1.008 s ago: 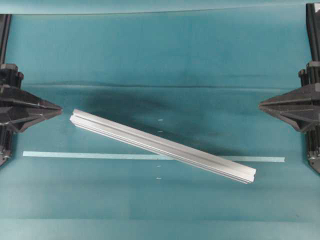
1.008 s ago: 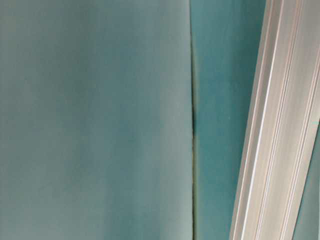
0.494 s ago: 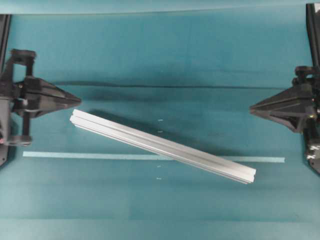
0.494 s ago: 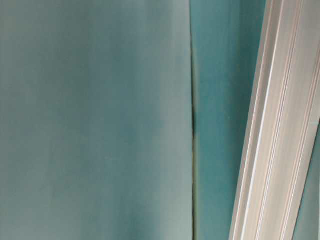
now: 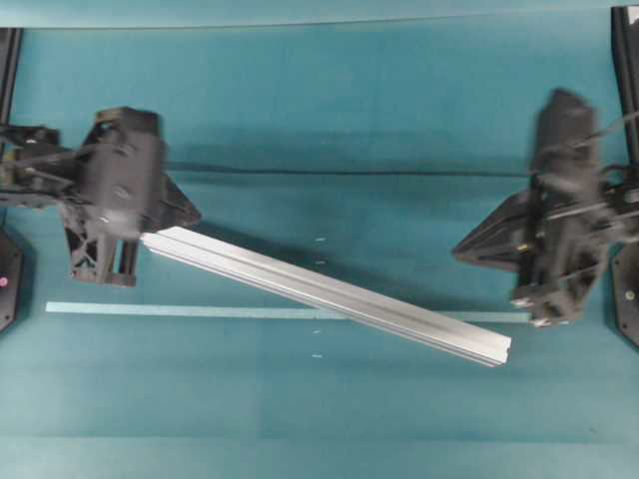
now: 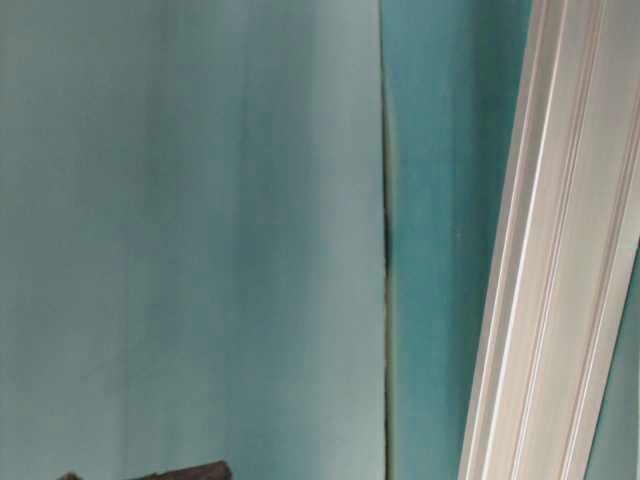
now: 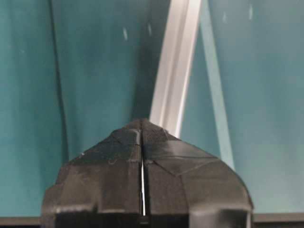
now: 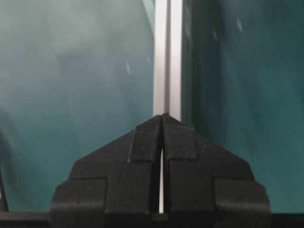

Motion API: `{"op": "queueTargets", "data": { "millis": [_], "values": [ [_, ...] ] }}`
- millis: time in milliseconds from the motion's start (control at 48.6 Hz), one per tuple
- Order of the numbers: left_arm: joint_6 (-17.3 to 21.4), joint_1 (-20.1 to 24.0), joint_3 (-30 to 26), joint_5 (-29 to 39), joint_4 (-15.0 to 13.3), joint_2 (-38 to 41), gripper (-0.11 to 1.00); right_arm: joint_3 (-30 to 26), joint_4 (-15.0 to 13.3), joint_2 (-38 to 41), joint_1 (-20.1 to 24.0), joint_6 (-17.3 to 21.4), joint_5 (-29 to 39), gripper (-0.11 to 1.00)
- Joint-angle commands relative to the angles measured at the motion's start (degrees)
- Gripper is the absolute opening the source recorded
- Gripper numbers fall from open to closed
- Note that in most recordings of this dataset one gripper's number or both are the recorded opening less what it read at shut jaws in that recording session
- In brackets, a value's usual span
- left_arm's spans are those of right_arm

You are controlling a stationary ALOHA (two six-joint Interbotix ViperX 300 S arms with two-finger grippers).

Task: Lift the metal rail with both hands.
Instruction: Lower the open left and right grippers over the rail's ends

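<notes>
The metal rail [image 5: 329, 294] lies flat on the teal table, slanting from upper left to lower right. My left gripper [image 5: 195, 213] is shut and empty, its tip high above the rail's left end, not touching it. In the left wrist view the left gripper [image 7: 142, 121] has its jaws pressed together, and the rail [image 7: 175, 66] runs away ahead. My right gripper [image 5: 456, 251] is shut on nothing, well behind the rail's right end and apart from it. The right wrist view shows the right gripper [image 8: 164, 115] closed, with the rail [image 8: 167, 57] straight ahead.
A thin pale tape strip [image 5: 200, 310] runs across the table under the rail. A fold in the teal cloth [image 5: 349, 172] crosses behind both grippers. Black arm bases [image 5: 8, 284] stand at the left and right edges. A dark gripper part [image 6: 190, 472] shows at table level.
Both arms have swung in from the table's sides toward the rail's ends, the left one still high above the left end. The rail has not moved.
</notes>
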Motion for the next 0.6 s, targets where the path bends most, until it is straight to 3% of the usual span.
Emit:
{"op": "queueTargets", "data": {
  "millis": [0,288,453,576],
  "values": [
    [1.4,0.2,-2.9,1.9,0.3,1.2,-0.06,-2.9,0.2,3.3,1.3,0.0,3.1,0.0],
    [2.5,0.4,-4.0,3.3,0.3,6.1,-0.06,-8.8,0.1,11.6,2.5,0.2,14.6,0.01],
    [1.9,0.3,-4.1,1.4,0.1,7.6,-0.02,-9.2,0.4,14.1,3.2,0.6,15.1,0.05],
    [1.8,0.3,-3.8,0.4,0.3,7.9,0.08,-9.8,0.6,15.3,3.2,1.8,15.0,0.17]
  ]
}}
